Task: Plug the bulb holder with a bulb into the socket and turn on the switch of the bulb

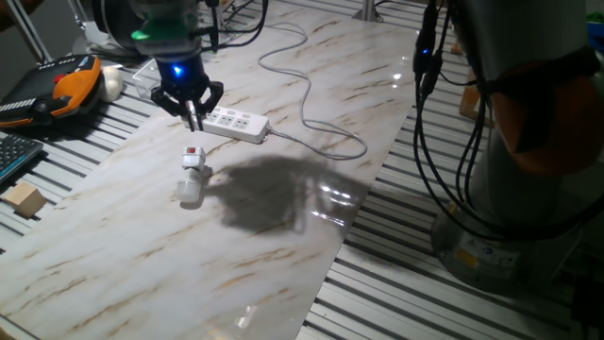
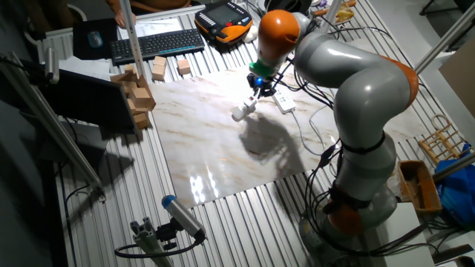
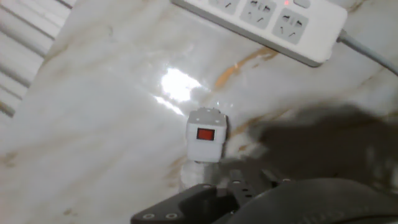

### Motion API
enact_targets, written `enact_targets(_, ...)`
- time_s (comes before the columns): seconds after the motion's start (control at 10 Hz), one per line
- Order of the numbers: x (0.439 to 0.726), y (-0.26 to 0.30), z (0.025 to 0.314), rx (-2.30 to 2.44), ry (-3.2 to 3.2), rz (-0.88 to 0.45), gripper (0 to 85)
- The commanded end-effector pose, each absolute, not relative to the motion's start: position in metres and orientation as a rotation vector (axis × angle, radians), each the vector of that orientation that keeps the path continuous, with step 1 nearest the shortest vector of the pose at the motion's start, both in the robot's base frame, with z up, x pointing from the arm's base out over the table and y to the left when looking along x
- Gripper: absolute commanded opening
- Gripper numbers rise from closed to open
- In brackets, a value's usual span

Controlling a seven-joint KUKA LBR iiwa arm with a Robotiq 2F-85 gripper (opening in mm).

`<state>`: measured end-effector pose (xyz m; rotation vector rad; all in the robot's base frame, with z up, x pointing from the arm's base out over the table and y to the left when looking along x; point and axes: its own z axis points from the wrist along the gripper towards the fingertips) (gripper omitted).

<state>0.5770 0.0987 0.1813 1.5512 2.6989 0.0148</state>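
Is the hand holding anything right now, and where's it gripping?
Nothing. The hand hangs above the holder, which lies loose on the table.

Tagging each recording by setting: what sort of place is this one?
Most likely a robotics lab bench, not a home. A large grey-and-orange robot arm stands over a marble-patterned board laid on a slatted metal table, with a keyboard and wooden blocks alongside.

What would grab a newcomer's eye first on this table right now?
Probably the black two-finger gripper under a blue light, hanging above the marble-patterned board. Below it lies the small white bulb holder with a red button, its frosted bulb pointing away from the long white power strip just beyond.
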Motion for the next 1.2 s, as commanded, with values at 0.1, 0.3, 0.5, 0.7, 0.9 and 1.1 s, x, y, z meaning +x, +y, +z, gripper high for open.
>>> enact_targets(0.1, 0.588, 0.109, 0.171, 2.179, 2.222, -0.005, 51.0)
enact_targets(0.3, 0.603, 0.123, 0.154, 2.230, 2.116, -0.055, 51.0)
enact_targets(0.5, 0.616, 0.126, 0.138, 2.268, 2.071, -0.053, 68.0)
enact_targets(0.7, 0.622, 0.126, 0.123, 2.255, 2.022, -0.057, 68.0)
enact_targets(0.9, 0.625, 0.113, 0.110, 2.243, 2.039, -0.031, 68.0)
enact_targets(1.1, 0.626, 0.107, 0.103, 2.240, 2.055, -0.001, 68.0)
